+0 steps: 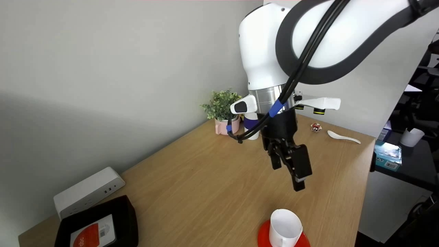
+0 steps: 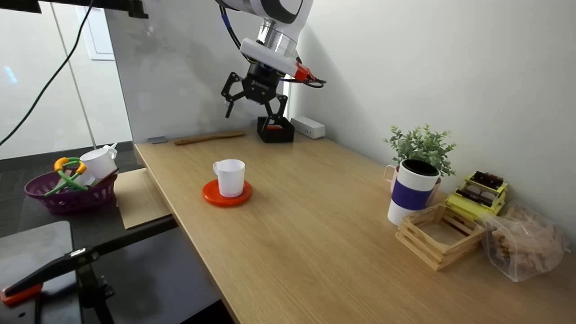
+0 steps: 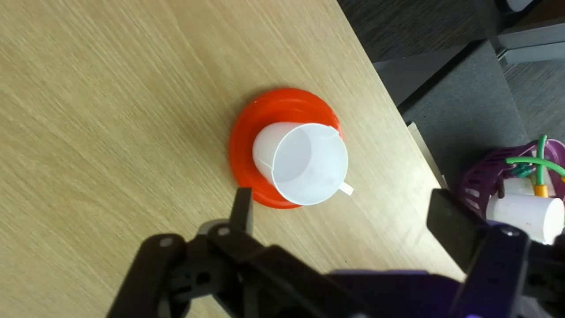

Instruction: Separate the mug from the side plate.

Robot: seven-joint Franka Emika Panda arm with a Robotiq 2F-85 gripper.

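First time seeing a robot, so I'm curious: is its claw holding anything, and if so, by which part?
Nothing is held: the claw hangs open and empty, away from the white mug, which rests on the red plate.

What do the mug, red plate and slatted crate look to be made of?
Mug: probably plastic, smooth white; thin rim in the wrist view, though ceramic isn't ruled out.
Red plate: likely plastic, maybe glazed ceramic; even colour, slight sheen on its rim.
Slatted crate: looks like bare wood, matte; pale tan slats in an exterior view.
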